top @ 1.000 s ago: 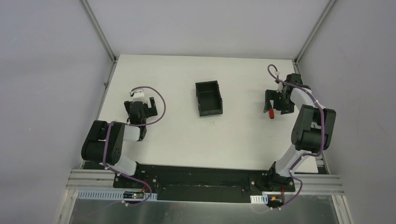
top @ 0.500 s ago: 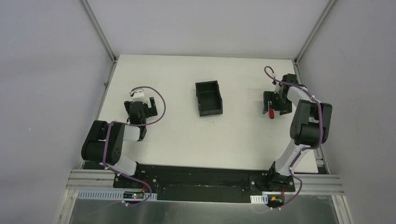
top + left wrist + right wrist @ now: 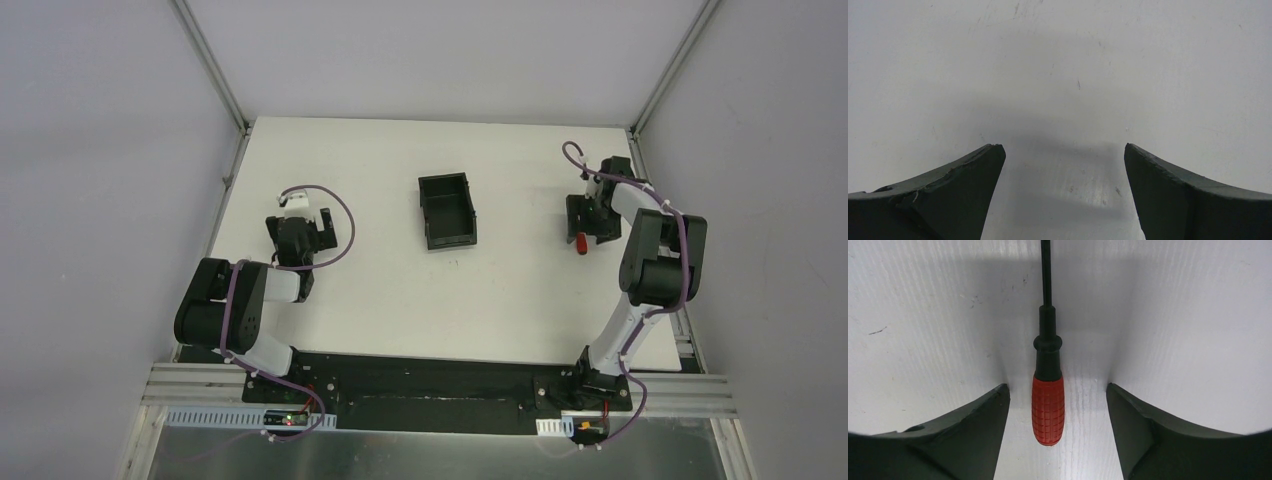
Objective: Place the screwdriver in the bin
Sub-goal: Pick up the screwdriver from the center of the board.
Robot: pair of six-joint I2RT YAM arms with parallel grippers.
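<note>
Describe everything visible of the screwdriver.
The screwdriver has a short red handle with a gridded grip, seemingly plastic, a black collar and a thin dark shaft that runs out of the wrist view. It lies flat on the white table, right of the bin, between the open right pincer's fingers, which do not touch it.

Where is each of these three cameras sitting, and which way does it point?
Top external: fixed above and behind the arms, looking down on the table, the bin and both whole arms.
Left wrist: on the left arm, facing the table; the open left gripper frames it.
Right wrist: on the right arm, facing the screwdriver lying between the open right gripper fingers.
Shared: top and right wrist views both show the red-handled screwdriver.
</note>
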